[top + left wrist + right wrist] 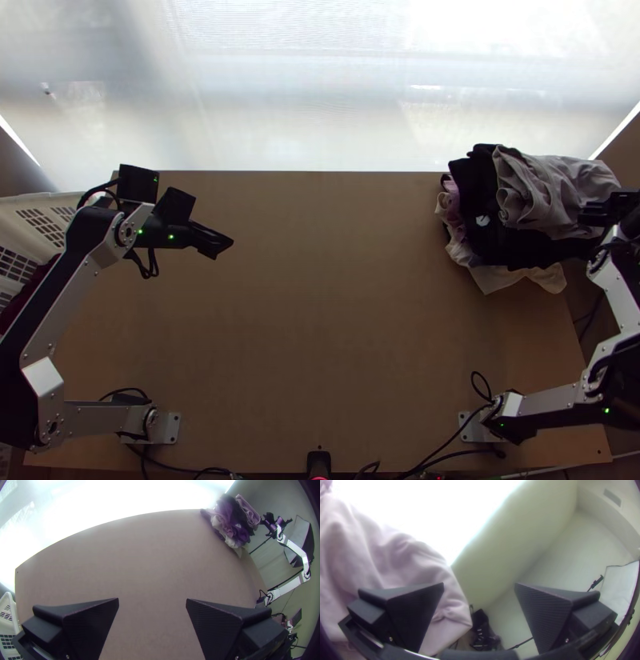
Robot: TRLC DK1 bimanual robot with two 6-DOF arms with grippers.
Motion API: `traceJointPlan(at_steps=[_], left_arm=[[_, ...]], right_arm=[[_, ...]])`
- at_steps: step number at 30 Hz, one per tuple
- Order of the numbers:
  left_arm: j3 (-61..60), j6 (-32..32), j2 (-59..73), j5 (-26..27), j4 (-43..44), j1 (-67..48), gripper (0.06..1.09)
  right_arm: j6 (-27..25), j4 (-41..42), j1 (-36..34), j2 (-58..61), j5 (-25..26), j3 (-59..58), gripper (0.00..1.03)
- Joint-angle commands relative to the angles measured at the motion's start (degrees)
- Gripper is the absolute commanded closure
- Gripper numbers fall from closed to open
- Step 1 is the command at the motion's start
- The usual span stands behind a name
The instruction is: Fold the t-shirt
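Note:
In the top view my left gripper hangs over the table's left part; in the left wrist view the same gripper is open above bare wood. My right gripper is at the right edge of a clothes pile, beside a bunched light grey cloth on top. The right wrist view shows that gripper open, with the pale cloth behind and beside one finger. Under it lie a black cloth and a beige one. Which piece is the t-shirt I cannot tell.
The wooden table has bare surface across its middle. A white basket with dark red cloth stands off the left edge. Cables run along the near edge between the arms' bases. A bright window-like surface lies beyond the far edge.

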Motion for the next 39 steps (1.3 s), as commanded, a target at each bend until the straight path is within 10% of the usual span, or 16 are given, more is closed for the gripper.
traceJointPlan(at_steps=[1, 7, 20, 28, 39], left_arm=[[-0.2, 0.3, -0.8, -0.3, -0.3, 0.2, 0.1], [-1.1, 0.2, -1.9, -0.3, -0.4, 0.0, 0.1], [-6.9, 0.9, -6.1, -2.5, -1.3, 1.6, 0.1], [-10.4, 1.4, -9.2, -3.7, -1.5, 3.5, 0.1], [-14.0, 2.4, -12.2, -5.1, -1.4, 6.6, 0.1]], right_arm=[[0.5, -2.4, 0.4, -9.8, -0.4, -0.3, 0.04], [4.5, -5.2, 0.4, -14.5, -0.8, 1.6, 0.06], [29.9, -12.7, 13.3, 2.8, -7.6, 16.7, 1.0], [39.9, -13.7, 12.1, 8.8, -12.0, 13.8, 1.0], [39.5, -12.3, 15.8, 13.2, -13.7, 8.5, 1.0]])
